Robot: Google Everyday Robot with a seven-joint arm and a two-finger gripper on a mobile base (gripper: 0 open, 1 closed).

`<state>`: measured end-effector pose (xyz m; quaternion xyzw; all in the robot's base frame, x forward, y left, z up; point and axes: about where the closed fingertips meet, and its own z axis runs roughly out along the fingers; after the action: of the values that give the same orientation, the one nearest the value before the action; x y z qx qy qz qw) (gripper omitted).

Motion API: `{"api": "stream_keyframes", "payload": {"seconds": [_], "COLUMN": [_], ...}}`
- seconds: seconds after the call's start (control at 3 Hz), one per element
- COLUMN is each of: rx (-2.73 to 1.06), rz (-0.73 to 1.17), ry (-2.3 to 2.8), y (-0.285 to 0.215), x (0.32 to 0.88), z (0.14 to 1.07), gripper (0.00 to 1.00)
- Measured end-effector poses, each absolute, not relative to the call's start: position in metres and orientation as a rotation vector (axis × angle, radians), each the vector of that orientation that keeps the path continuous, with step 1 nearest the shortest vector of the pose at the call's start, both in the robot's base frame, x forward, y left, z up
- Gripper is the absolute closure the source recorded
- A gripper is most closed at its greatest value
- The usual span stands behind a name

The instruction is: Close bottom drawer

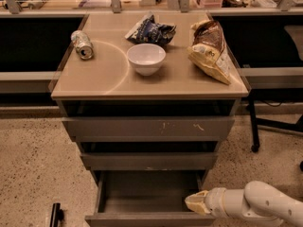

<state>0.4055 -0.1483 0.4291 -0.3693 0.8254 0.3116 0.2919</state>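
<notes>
Camera view shows a drawer cabinet (109,82) from the front and above, and everything here is placed against it. The bottom drawer (149,217) is the lowest of its three and stands pulled well out toward the camera. Its shallow box is open to view and looks empty, and its plain front panel lies at the lower edge of the frame. The middle drawer (149,161) and the top drawer (147,126), the one with pale scratch marks, project only a little from the cabinet's face.

The gripper (196,203) is low at the cabinet's front right, at the right end of the bottom drawer, just above and behind the front panel. It appears to touch or nearly touch that corner. Its pale tip points left, and it is closed. The white arm (258,205) reaches in from the right.

On the cabinet's top sit a white bowl (146,58) near the middle, a can (82,44) lying on its side to the left, a dark blue bag (150,31) behind the bowl and a brown bag (210,51) on the right.

As for progress, the approach is still under way and the closing itself has not begun. The drawer is close to fully open, so the whole push back into the cabinet is left. With the gripper seemingly inside the front panel, it would probably have to get in front of the panel first.
</notes>
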Motion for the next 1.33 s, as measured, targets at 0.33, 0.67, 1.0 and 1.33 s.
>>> {"api": "stream_keyframes", "payload": {"seconds": [0.33,0.67,1.0,1.33], "rx": [-0.896,-0.825,-0.825,-0.768], "rz": [0.882,0.919,0.92,0.947], "ry": [2.237,2.292,2.293,2.314], "y": [-0.152,-0.153,-0.152,-0.154], "x": [0.408,0.404,0.404,0.404], "z": [0.371,0.324,0.323,0.29], "gripper": [1.0,1.0,1.0,1.0]}}
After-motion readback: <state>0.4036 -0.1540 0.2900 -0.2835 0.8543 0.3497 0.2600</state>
